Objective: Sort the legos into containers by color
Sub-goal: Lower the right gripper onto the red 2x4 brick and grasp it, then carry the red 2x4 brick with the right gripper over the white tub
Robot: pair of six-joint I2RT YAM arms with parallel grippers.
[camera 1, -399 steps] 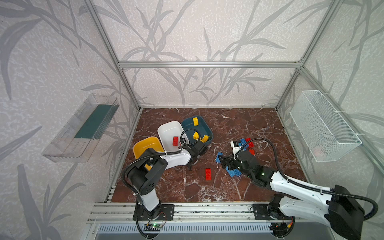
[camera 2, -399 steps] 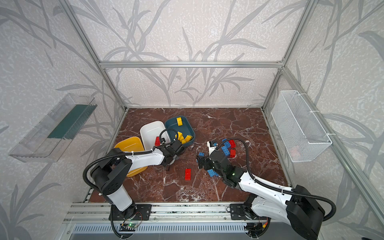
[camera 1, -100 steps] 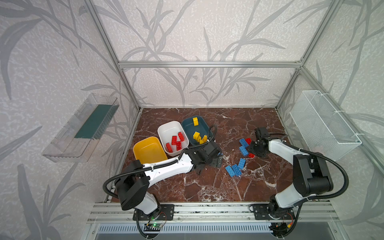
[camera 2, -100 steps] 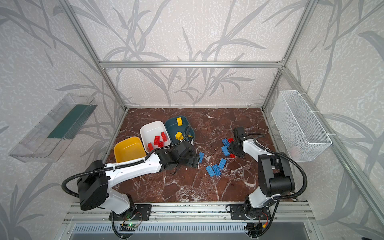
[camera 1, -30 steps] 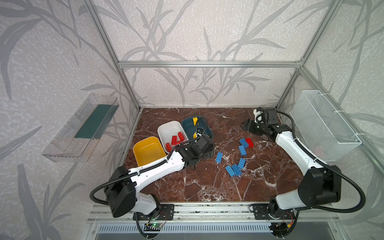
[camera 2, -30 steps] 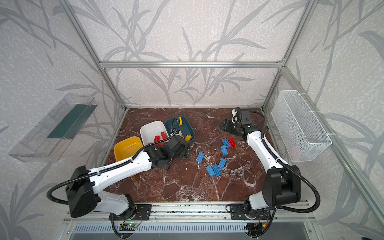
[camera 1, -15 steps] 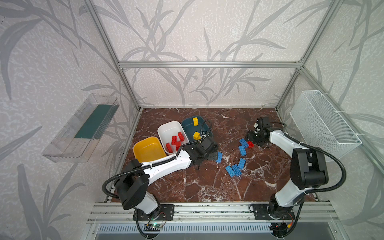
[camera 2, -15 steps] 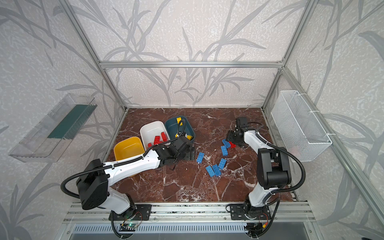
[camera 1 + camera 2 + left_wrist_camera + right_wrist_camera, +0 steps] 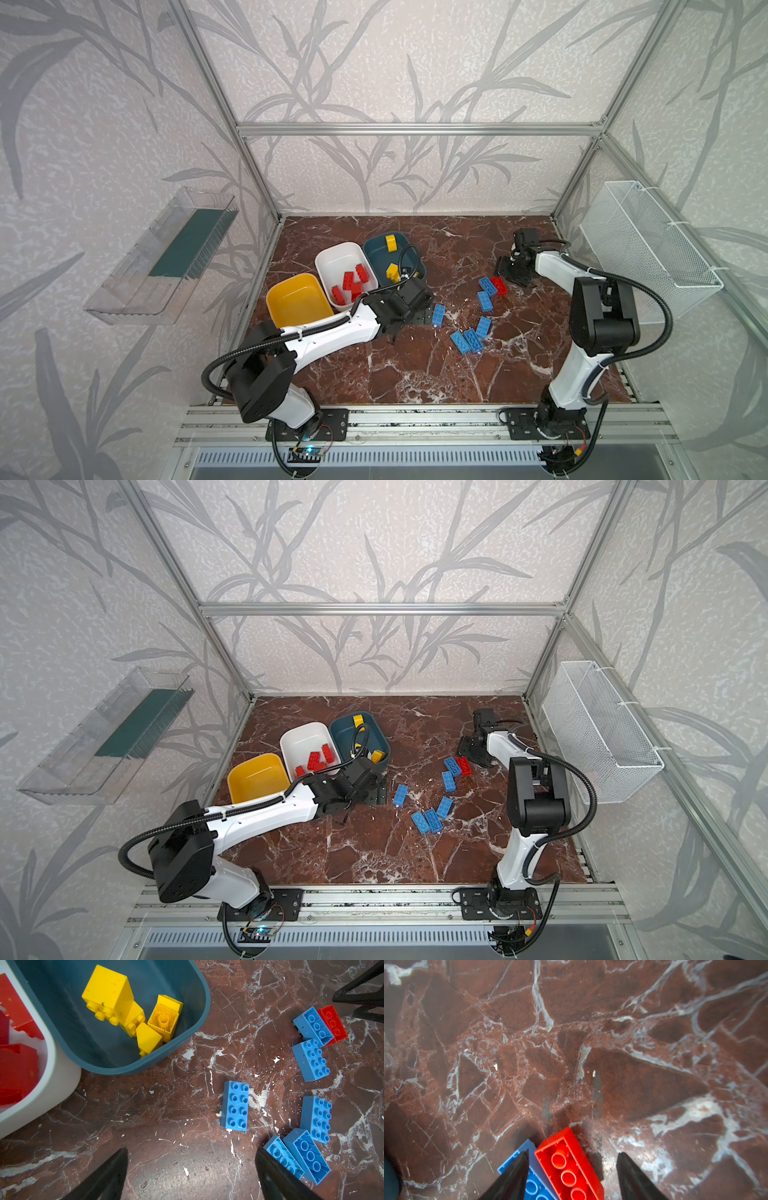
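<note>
- Compared with a second ago, the right gripper (image 9: 573, 1154) has come down from the back of the floor and is now sitting low at the one loose red brick (image 9: 569, 1167). The left gripper (image 9: 191, 1149) has shifted only slightly, beside the teal tub (image 9: 376, 257).
- The right jaws are standing open astride the red brick with nothing clamped. One fingertip (image 9: 517, 1167) is overlapping the blue neighbour (image 9: 533, 1186) that touches it.
- The left jaws are gaping wide and empty over bare floor, near the loose blue bricks (image 9: 235, 1105).
- I am judging the pick best done by shifting away from the blue neighbour, so the jaws are closing on red alone. I would then carry it to the white tub (image 9: 336, 259), where the other reds are lying.
- Yellow bricks are lying in the teal tub. The yellow tub (image 9: 297, 295) is standing empty, presumably awaiting the six blues.
- The floor (image 9: 415, 374) is red-brown marble with white veins, looking hard and slick. Leaf-patterned walls and an aluminium frame are enclosing it, carrying a clear tray (image 9: 166, 266) and a wire basket (image 9: 648, 249).
</note>
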